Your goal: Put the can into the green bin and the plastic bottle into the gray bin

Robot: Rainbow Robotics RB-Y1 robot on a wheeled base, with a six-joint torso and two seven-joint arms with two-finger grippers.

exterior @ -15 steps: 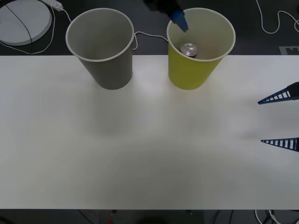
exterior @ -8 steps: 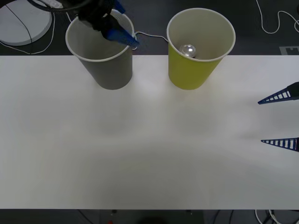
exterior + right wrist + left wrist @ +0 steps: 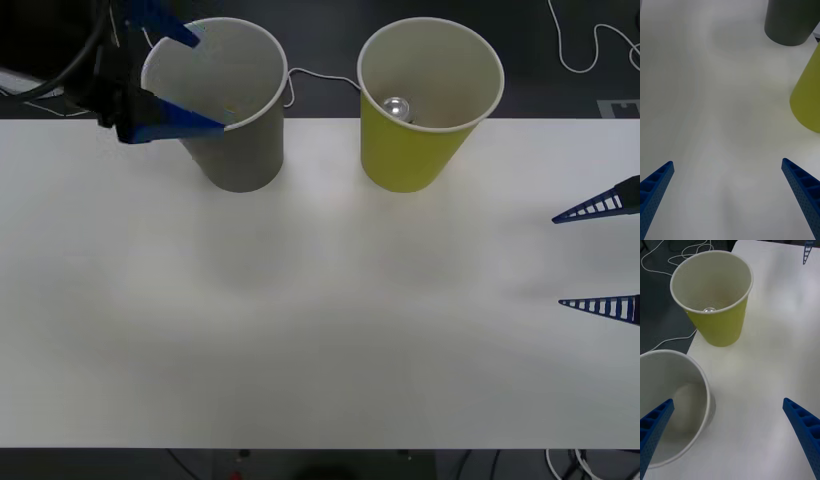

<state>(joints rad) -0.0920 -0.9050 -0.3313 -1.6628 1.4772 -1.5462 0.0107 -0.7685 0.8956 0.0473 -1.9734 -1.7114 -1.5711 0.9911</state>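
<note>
The left gripper (image 3: 190, 78) hangs over the near-left rim of the gray bin (image 3: 235, 150), its jaws spread wide and holding nothing; one blue ribbed finger (image 3: 165, 20) reaches across the far part of the rim and the other lies along the near edge. In the left wrist view the same two fingers (image 3: 655, 427) stand far apart, with the gray bin's (image 3: 677, 405) pale inside between and just ahead of them, nothing lying on its floor as far as can be seen. Farther out from those jaws, past a strip of bare bench (image 3: 767, 363), stands the green bin (image 3: 720, 326), upright and well apart from the gray one.

The can (image 3: 396, 108) lies inside the green bin (image 3: 410, 160), low against the wall, showing only a rounded silver end; from the left wrist it appears as a small silver disc (image 3: 709, 310) just behind the near rim.

The right gripper (image 3: 610, 255) waits at the bench's (image 3: 320, 330) right edge, well away from both bins, jaws also wide and empty, the two ribbed tips pointing inward over the white surface. Ahead of its fingers (image 3: 801, 187) lies open bench (image 3: 715, 112), then the side of the green bin (image 3: 808, 101), and beyond that the base of the gray bin (image 3: 790, 22).

White cables (image 3: 590, 50) trail on the dark floor beyond the bench's far edge.
</note>
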